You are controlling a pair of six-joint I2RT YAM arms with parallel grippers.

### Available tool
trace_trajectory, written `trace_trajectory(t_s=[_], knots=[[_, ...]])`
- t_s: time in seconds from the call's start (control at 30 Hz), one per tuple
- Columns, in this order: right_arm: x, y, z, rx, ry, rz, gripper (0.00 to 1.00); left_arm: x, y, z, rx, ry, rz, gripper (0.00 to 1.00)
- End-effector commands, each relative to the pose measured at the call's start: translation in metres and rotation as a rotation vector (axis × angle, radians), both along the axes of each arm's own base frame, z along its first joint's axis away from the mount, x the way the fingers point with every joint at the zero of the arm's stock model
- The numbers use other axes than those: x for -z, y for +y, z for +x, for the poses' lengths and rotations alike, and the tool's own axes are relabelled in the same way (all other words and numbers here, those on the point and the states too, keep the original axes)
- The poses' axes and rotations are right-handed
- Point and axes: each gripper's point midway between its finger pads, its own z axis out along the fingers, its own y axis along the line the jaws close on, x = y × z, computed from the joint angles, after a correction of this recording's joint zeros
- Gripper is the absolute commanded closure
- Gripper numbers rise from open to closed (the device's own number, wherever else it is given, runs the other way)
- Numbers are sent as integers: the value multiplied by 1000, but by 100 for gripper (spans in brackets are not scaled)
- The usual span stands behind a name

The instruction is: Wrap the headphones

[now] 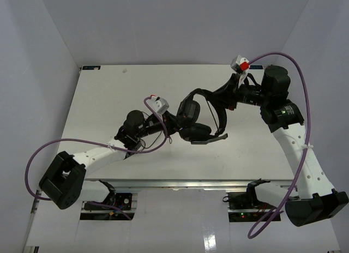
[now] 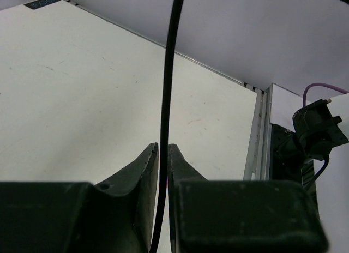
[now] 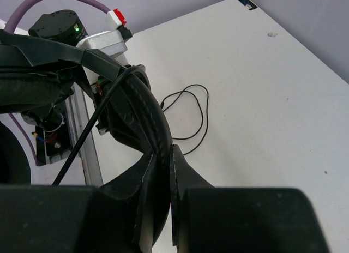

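Fingers [image 2: 143, 179] of the left gripper [image 2: 162, 150] are pinching the thin black cable [image 2: 168, 73], which is running up between them and out of the top of the left wrist view. Just beyond, over the middle of the white table [image 1: 92, 106], the headphones [image 1: 197, 134] are being held up between the two arms, with one earcup [image 1: 189, 110] facing upward just beside the left gripper and the other sitting lower, nearer the arm bases; whether that lower one is touching the table cannot be told from above. On the far side, the right gripper [image 3: 163, 155] is clamping the padded headband [image 3: 143, 103] between its own fingers [image 3: 188, 182], its arm reaching in from the right edge (a purple robot cable [image 1: 302, 89] is arching over it). Past the headband in the right wrist view, slack from the cable is lying in loose loops [image 3: 191, 108] on the table. Farther back, plain white walls [image 1: 174, 24] are closing in the table on three sides.
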Motion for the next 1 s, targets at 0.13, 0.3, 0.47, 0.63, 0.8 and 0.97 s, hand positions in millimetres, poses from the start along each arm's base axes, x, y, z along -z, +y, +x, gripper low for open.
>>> trace_trajectory(t_s=[0.13, 0.3, 0.47, 0.63, 0.8, 0.97], knots=[[-49, -3, -7, 2, -133, 66, 92, 1, 0, -4, 26, 15, 10, 79], [-56, -9, 0, 47, -117, 81, 92, 9, 2, -8, 27, 33, 8, 80], [-61, -13, 6, 77, -111, 93, 92, 12, 5, -11, 23, 40, 8, 77], [-64, -16, 11, 102, -109, 99, 92, 17, 8, -14, 20, 51, 8, 74], [-76, -24, 20, 153, -112, 115, 92, 28, 10, -18, 20, 67, 12, 73], [-95, -38, 36, 223, -85, 158, 92, 47, 14, -24, 26, 102, 28, 73]])
